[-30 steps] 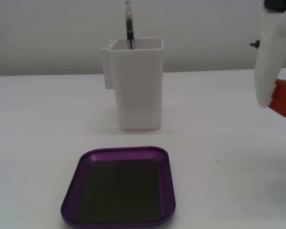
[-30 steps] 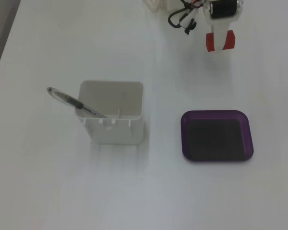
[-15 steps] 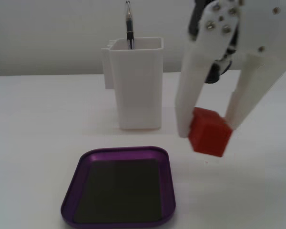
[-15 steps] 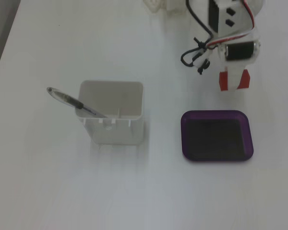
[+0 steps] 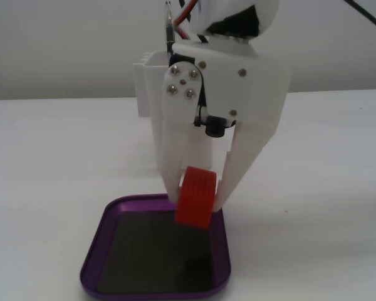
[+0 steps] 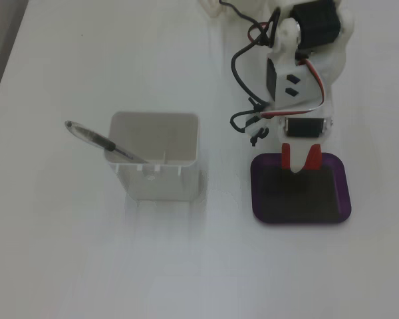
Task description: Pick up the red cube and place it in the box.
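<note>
white arm's gripper (image 5: 196,204) points down over the purple tray (image 5: 100,235); jaws closed on a red ridged piece (image 5: 195,197), straight-edged and cube-like in one fixed view, held just above the tray's rear rim. in the other fixed view the gripper (image 6: 299,166) and red piece (image 6: 285,156) sit over the tray's (image 6: 261,199) far edge. white open box (image 6: 156,159) stands on the bench (image 6: 66,252) well apart to the tray's left, a pen (image 6: 100,141) leaning out of it.
</note>
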You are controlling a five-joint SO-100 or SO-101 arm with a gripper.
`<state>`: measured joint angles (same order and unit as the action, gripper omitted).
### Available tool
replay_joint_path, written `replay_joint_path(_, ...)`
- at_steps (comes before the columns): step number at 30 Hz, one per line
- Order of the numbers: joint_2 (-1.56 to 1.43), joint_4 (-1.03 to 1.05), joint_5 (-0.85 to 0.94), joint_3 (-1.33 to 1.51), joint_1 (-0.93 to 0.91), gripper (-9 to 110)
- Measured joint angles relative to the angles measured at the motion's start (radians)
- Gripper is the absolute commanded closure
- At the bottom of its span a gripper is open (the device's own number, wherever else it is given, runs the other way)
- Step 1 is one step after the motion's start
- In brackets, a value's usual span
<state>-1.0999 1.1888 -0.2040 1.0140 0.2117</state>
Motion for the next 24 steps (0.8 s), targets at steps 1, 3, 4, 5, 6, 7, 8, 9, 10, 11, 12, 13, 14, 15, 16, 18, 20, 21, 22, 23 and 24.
replay_joint_path(1,0.009,0.0,0.0,-0.011,0.0,102)
replay_joint_path(3,0.029,0.0,0.0,-0.038,0.0,102)
replay_joint_path(4,0.04,0.0,0.0,-0.051,-0.002,102)
replay_joint_path(5,0.054,0.0,0.0,-0.061,-0.002,102)
replay_joint_path(6,0.069,0.0,0.0,-0.069,-0.003,102)
replay_joint_path(7,0.083,0.0,0.0,-0.078,-0.006,102)
replay_joint_path(8,0.097,0.0,0.0,-0.086,-0.008,102)
replay_joint_path(9,0.107,0.0,0.0,-0.095,-0.011,102)
replay_joint_path(10,0.117,0.0,0.0,-0.103,-0.012,102)
replay_joint_path(11,0.124,0.0,0.0,-0.109,-0.014,102)
replay_joint_path(12,0.132,0.0,0.0,-0.115,-0.014,102)
replay_joint_path(13,0.137,0.0,0.0,-0.118,-0.014,102)
replay_joint_path(14,0.141,0.0,0.0,-0.12,-0.014,102)
replay_joint_path(15,0.141,0.0,0.0,-0.121,-0.012,102)
replay_joint_path(16,0.141,0.0,0.0,-0.121,-0.011,102)
replay_joint_path(18,0.141,0.0,0.0,-0.123,-0.009,102)
replay_joint_path(20,0.141,0.0,0.0,-0.123,-0.009,102)
replay_joint_path(21,0.141,0.0,0.0,-0.123,-0.011,102)
replay_joint_path(22,0.141,0.0,0.0,-0.123,-0.011,102)
replay_joint_path(23,0.141,0.0,0.0,-0.123,-0.011,102)
replay_joint_path(24,0.141,0.0,0.0,-0.123,-0.011,102)
